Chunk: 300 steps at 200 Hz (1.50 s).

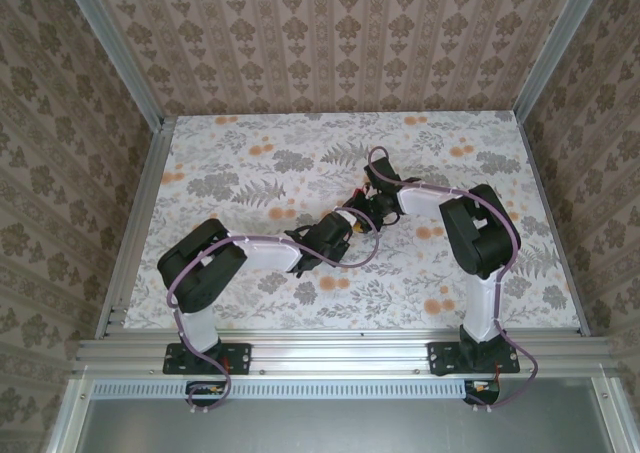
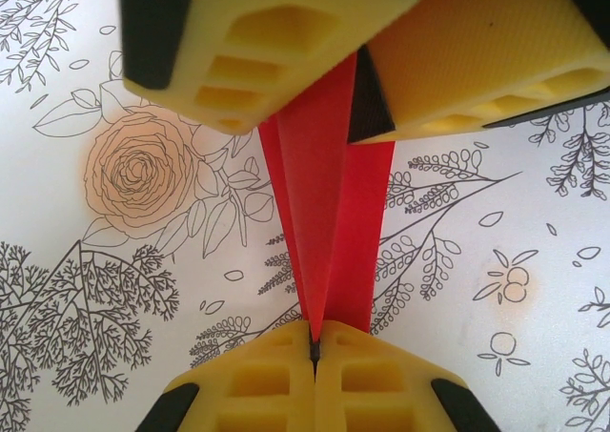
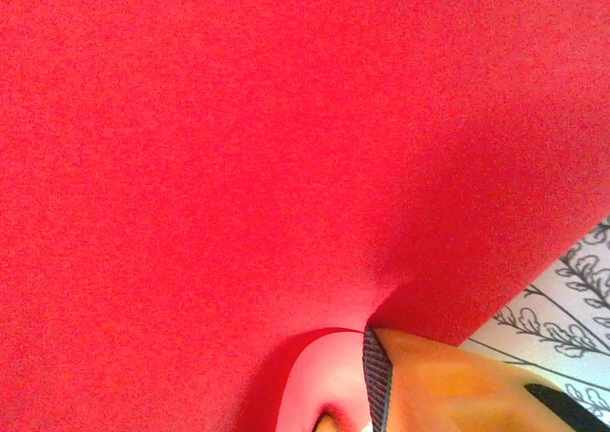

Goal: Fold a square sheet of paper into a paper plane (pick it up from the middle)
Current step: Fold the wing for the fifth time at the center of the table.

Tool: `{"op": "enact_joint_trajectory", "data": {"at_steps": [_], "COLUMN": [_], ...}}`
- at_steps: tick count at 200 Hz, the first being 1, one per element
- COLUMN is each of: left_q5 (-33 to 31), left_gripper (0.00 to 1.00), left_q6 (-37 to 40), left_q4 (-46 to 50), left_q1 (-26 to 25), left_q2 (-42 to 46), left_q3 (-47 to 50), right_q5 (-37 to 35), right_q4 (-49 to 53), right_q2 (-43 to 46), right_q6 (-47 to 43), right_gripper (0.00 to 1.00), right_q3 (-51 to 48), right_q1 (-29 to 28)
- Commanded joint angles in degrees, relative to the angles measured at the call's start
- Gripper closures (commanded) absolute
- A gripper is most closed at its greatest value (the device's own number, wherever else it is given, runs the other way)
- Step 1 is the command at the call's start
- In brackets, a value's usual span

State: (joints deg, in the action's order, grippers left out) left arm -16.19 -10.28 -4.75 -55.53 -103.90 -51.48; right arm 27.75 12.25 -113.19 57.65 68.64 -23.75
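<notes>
Left gripper [image 2: 315,341]: bottom centre of the left wrist view, yellow pads pressed together and pinching the pointed tip of the paper plane [image 2: 324,232].

Paper plane: bright red, narrow wedge with a centre crease. It runs up the frame from the pinched tip and widens toward the top. The floral table [image 2: 114,289] shows behind it on both sides.

Right gripper [image 2: 300,127]: top of the same view, one yellow finger on each side of the plane's wide end. The upper-left finger overlaps the paper. The black pad of the upper-right finger sits against the red. Can't tell whether it's actually clamped or just straddling the paper.

Right wrist view: the paper is very close to the camera, red from the upper left down to the bottom edge. One finger [image 3: 438,384] at bottom centre-right touches the paper's lower edge. There's a strip of table in the lower right corner.

Top view: the left arm [image 1: 215,263] reaches in from the lower left and the right arm [image 1: 475,233] from the right. The two wrists meet just right of the table's centre, and the grippers are nearly touching there.
</notes>
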Motion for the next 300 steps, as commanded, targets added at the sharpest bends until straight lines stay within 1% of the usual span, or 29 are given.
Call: {"op": "enact_joint_trajectory", "data": {"at_steps": [1, 30, 40, 53, 76, 102, 116, 127, 150, 174, 189, 213, 241, 264, 300], "left_q5": [-0.6, -0.6, -0.7, -0.7, -0.5, -0.1, 0.3, 1.0, 2.9, 7.4, 10.2, 13.0, 20.0, 22.9, 25.8], "left_gripper": [0.99, 0.99, 0.99, 0.99, 0.99, 0.97, 0.95, 0.92, 0.76, 0.55, 0.47, 0.45, 0.44, 0.44, 0.49], "left_q6": [-0.5, -0.6, -0.7, -0.8, -1.0, -1.6, -2.0, -2.6, -4.6, -6.5, -7.9, -10.6, -14.6, -17.7, -19.7], "left_q4": [2.5, 2.6, 2.6, 2.4, 2.4, 2.6, 3.2, 3.7, 5.1, 5.0, 4.2, 3.0, -1.0, -4.0, -6.6], "left_q1": [-0.6, -0.6, -0.6, -0.6, -0.6, -0.6, -0.6, -0.5, 0.0, 1.3, 2.2, 4.5, 7.6, 9.0, 9.9], "left_q2": [-1.6, -1.7, -1.8, -1.7, -1.1, -0.1, 0.5, 1.2, 3.6, 7.6, 10.0, 12.6, 13.2, 11.5, 7.3], "left_q3": [1.0, 1.0, 1.1, 1.1, 1.2, 1.4, 1.4, 1.1, 1.0, 2.4, 3.8, 5.7, 7.8, 8.5, 7.8], "right_q5": [0.3, -0.2, -0.3, -0.3, -0.8, -2.4, -2.7, -2.2, -1.2, 0.1, 0.7, 2.6, 4.8, 6.5, 7.0], "right_q4": [-0.9, -1.1, -1.6, -1.7, -1.0, -0.6, -1.6, -2.8, -3.5, -4.0, -4.4, -6.5, -10.1, -13.0, -14.2], "right_q2": [3.8, 6.0, 6.7, 6.7, 5.5, 4.1, 3.5, 2.9, 1.8, 1.7, 1.7, 2.4, 3.2, 3.8, 3.8], "right_q6": [-0.5, -0.3, -0.3, -0.5, -1.7, -4.5, -6.5, -8.1, -12.0, -16.3, -18.5, -19.6, -19.0, -17.9, -16.9], "right_gripper": [0.63, 0.68, 0.7, 0.76, 0.89, 0.95, 0.96, 0.97, 0.98, 0.98, 0.98, 0.98, 0.97, 0.97, 0.97], "right_q3": [-1.2, -2.7, -3.4, -3.9, -3.4, -2.6, -2.4, -2.3, -1.7, -1.8, -2.1, -3.3, -5.5, -7.2, -7.9], "right_q1": [0.1, 0.1, 0.1, 0.0, 0.1, 0.2, 0.3, 0.5, 1.0, 1.3, 1.5, 1.9, 2.2, 2.5, 2.6]}}
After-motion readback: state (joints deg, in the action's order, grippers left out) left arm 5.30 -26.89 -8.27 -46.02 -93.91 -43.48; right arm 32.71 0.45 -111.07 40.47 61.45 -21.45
